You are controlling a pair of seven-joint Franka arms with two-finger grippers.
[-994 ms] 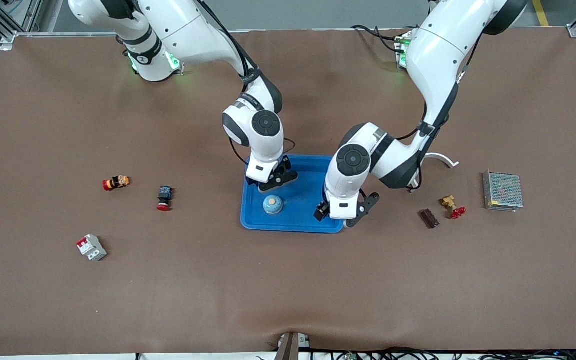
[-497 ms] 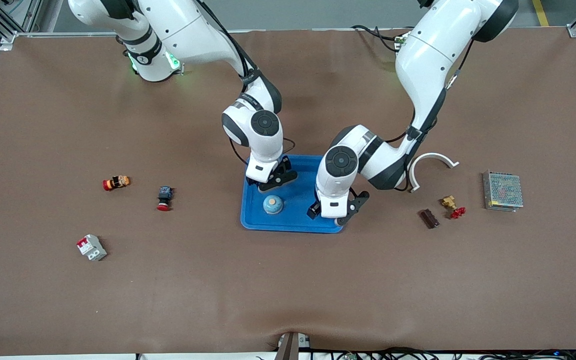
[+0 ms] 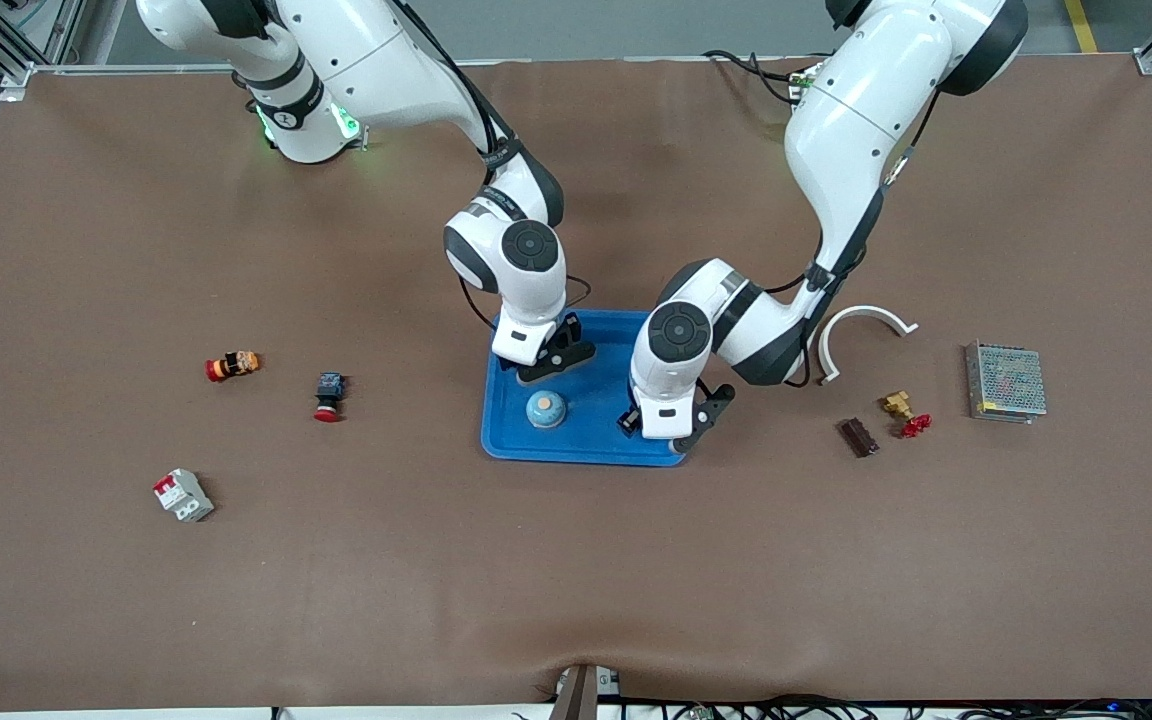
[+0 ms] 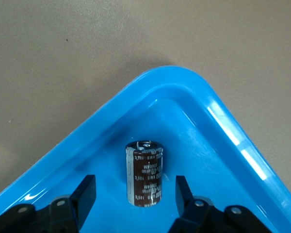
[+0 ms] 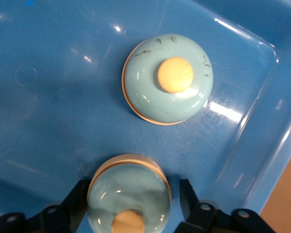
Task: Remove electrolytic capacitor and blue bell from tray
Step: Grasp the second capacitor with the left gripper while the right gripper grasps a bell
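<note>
Two light, slick parts sit in the tray (image 3: 591, 400) at frame centre. We see the left gripper (image 4: 134, 183) spread astride the capacitor (image 4: 145, 172), the right gripper (image 5: 132, 191) spread around a domed bell (image 5: 128, 187); we'd grip the sides squarely.

In the front view the left pincer (image 3: 658, 428) hides the electrolytic capacitor (image 4: 145, 173) entirely (it shows only from the wrist). In the right wrist view a second bell (image 5: 129, 194) between the right pincer (image 5: 132, 204) fingers is cut off by the edge. Capacitor print is unreadable.
</note>
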